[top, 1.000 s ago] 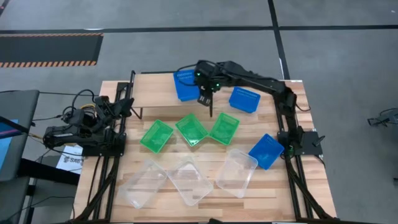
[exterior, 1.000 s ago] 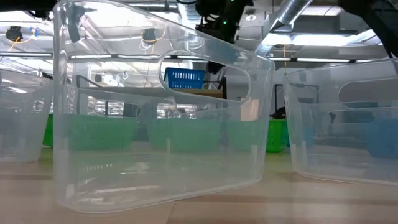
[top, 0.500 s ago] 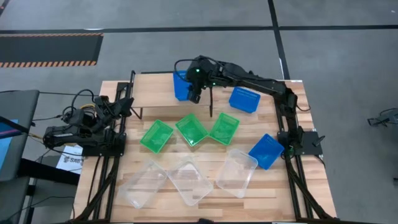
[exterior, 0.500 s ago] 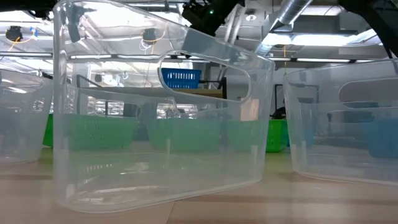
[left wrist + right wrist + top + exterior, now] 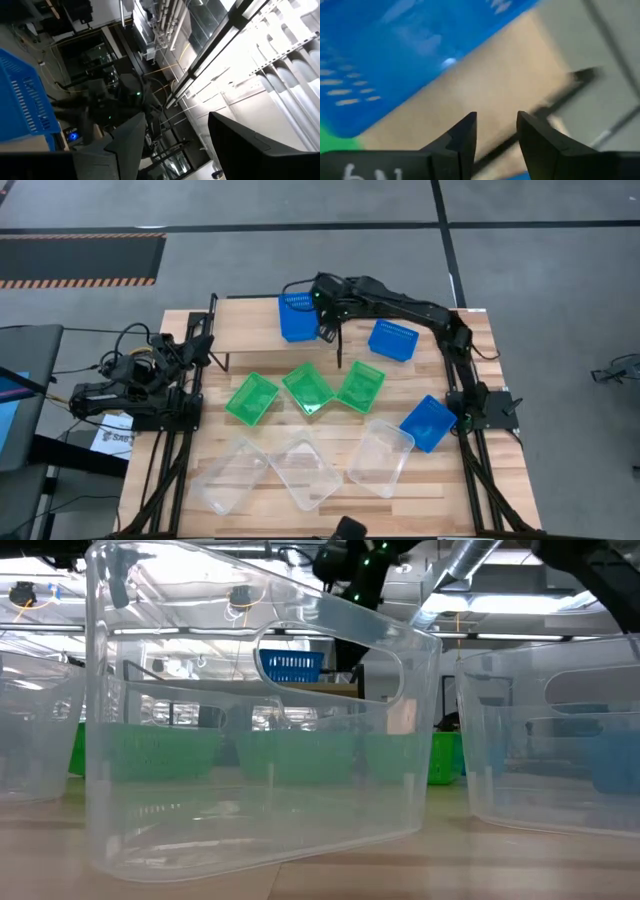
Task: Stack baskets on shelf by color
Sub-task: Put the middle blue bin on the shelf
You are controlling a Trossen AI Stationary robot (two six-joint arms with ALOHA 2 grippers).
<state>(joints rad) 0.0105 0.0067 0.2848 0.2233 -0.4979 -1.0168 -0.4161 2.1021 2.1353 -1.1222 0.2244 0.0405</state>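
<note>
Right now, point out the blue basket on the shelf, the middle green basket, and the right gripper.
blue basket on the shelf point(image 5: 296, 320), high view, its floor.
middle green basket point(image 5: 308, 388), high view, its floor.
right gripper point(image 5: 326, 330), high view, between its fingertips.

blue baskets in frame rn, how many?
3. One blue basket sits on the shelf beside the right gripper; a second lies by the shelf's right end; a third rests at the table's right edge. None looks hidden.
</note>
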